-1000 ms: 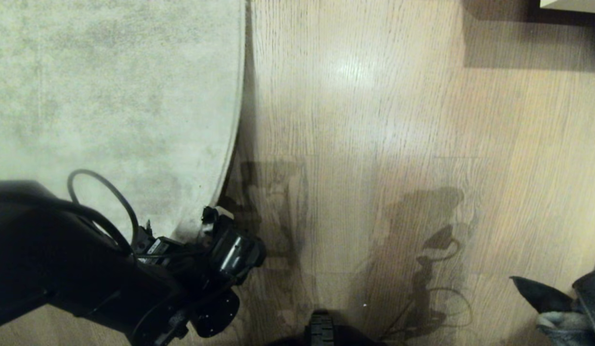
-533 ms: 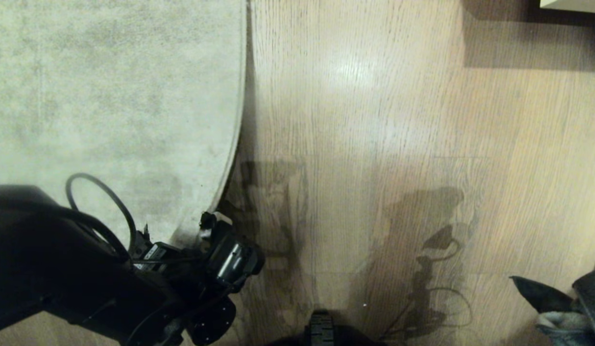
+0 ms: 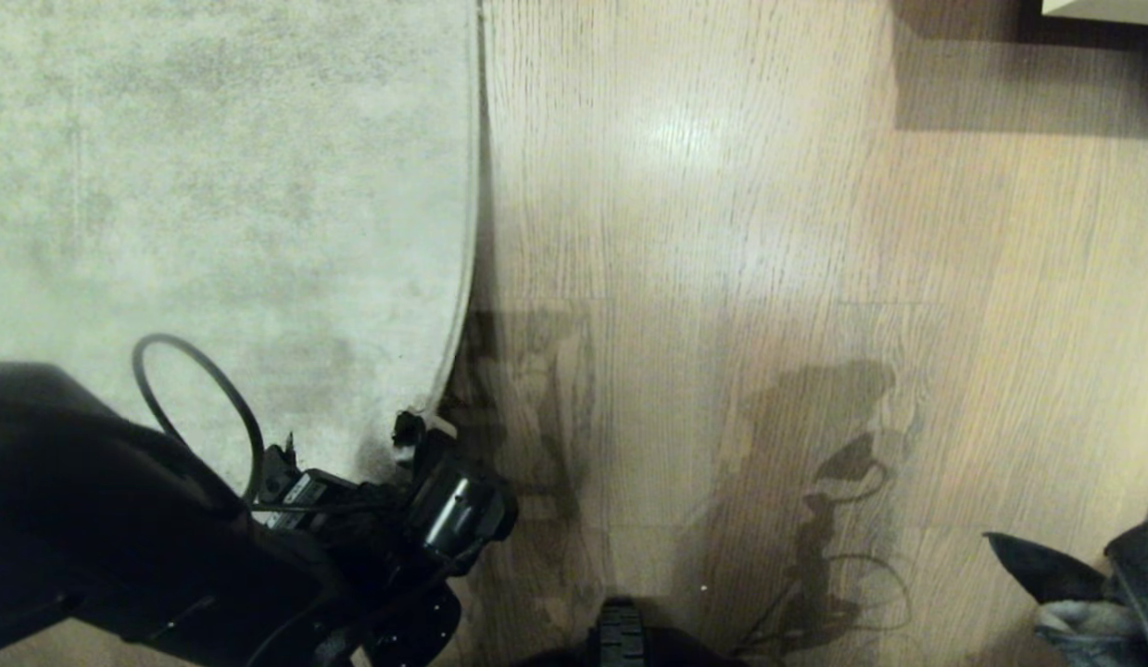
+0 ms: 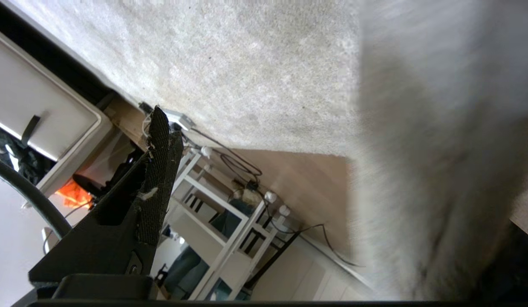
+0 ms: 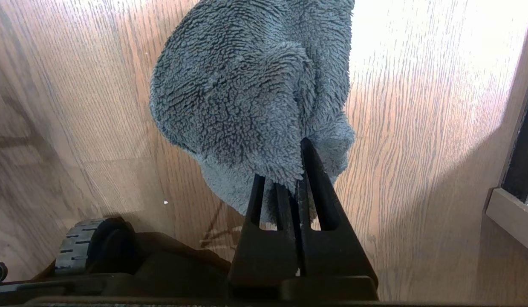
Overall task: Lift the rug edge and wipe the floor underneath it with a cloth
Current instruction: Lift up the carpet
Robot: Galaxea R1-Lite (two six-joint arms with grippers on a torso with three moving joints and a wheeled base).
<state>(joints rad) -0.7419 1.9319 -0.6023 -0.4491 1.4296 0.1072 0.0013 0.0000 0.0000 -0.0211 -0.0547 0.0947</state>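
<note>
- The left pincer (image 3: 416,435) stood low at the rug edge (image 3: 470,278), near the robot's base, with its jaws spread wide and nothing clenched between them; I judge it was placed there because the border is the only part thin enough to catch
- In the left wrist view one black finger (image 4: 159,170) showed free in the air, while the pale rug (image 4: 268,76) rose very close beside the camera, so this part of the border seemed already raised off the floor (image 3: 722,232), perhaps resting on the other finger; this I cannot confirm
- The right pincer (image 5: 289,179) was clenched on the cloth (image 5: 246,94), a fuzzy grey-blue rag that hung over the wooden planks, well apart from the rug; probably it was held ready there so the wiping could begin once the edge was up
- In the head view only a dark corner of the cloth showed at the lower right, and the floor under the rug was not yet wiped
</note>
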